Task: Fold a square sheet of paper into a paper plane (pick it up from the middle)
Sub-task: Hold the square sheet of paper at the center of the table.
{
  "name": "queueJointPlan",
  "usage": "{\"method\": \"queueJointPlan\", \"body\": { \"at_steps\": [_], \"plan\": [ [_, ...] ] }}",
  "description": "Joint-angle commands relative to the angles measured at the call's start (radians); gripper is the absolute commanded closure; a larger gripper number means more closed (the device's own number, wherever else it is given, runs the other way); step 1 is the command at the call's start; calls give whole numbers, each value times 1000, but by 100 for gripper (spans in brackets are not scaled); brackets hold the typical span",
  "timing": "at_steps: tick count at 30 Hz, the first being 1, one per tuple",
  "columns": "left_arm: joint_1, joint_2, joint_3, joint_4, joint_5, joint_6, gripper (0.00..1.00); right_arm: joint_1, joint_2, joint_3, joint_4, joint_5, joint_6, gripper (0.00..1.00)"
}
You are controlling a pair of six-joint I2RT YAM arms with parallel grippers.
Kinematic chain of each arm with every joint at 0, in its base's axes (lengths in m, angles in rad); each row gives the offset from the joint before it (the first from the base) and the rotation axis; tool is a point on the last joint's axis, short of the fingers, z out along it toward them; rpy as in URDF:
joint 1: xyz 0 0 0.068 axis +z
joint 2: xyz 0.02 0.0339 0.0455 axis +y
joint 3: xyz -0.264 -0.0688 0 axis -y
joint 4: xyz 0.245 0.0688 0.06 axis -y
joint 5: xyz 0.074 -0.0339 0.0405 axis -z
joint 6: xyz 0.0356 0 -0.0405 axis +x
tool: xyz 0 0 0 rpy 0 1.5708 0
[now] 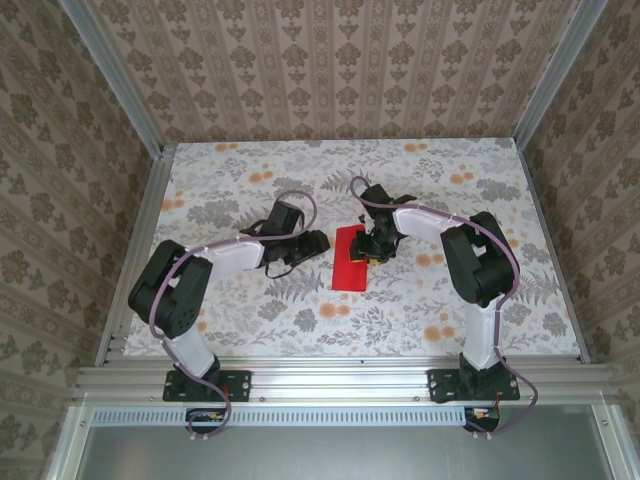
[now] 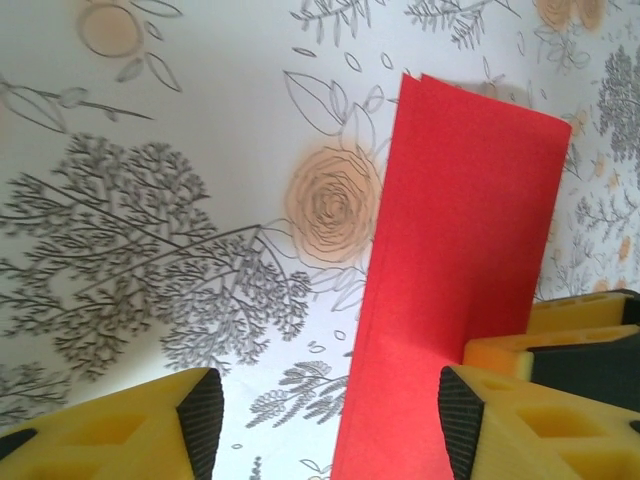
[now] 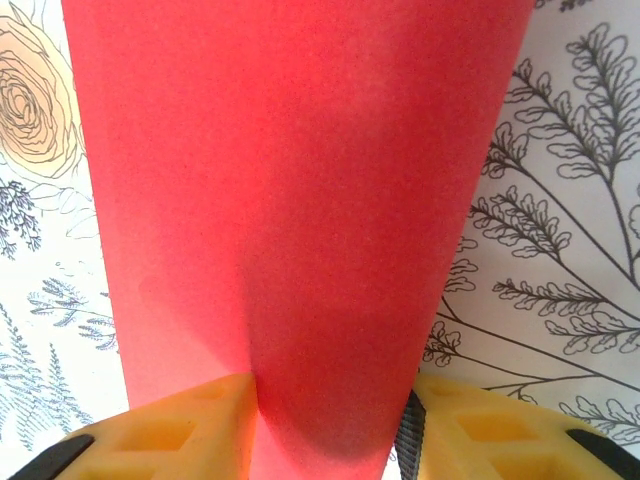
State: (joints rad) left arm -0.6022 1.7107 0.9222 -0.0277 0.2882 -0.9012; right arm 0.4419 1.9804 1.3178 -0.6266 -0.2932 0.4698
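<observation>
item: thin bright red square sheet of paper (image 1: 350, 262), lying doubled into a flat rectangle with one sharp crease, mid-table on the matte floral tablecloth (image 1: 250, 180).
handling, as judged: featherweight, limp, slides easily, marks permanently; take it at the middle of a long edge.
left gripper (image 2: 330, 425): moulded yellow fingers spread, empty, just beside the sheet.
right gripper (image 3: 330, 420): spread, resting over the sheet, pinching nothing evident.

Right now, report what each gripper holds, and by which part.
Left gripper: open, holds nothing. Right gripper: fingers astride one end of the paper; they do not grip it.
</observation>
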Motion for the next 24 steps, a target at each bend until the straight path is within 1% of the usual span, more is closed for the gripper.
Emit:
{"method": "queueJointPlan", "body": {
  "at_steps": [1, 5, 11, 24],
  "plan": [
    [14, -45, -14, -41, -41, -18, 35, -4, 53, 4, -53, 15, -16, 57],
    [24, -57, -18, -57, -48, -11, 32, -2, 58, 6, -57, 19, -12, 56],
    [27, -58, -14, -68, -52, -9, 29, -3, 77, 10, -66, 21, -16, 53],
    [27, -61, -15, -78, -61, -2, 29, -2, 107, 15, -84, 43, -34, 51]
  ]
}}
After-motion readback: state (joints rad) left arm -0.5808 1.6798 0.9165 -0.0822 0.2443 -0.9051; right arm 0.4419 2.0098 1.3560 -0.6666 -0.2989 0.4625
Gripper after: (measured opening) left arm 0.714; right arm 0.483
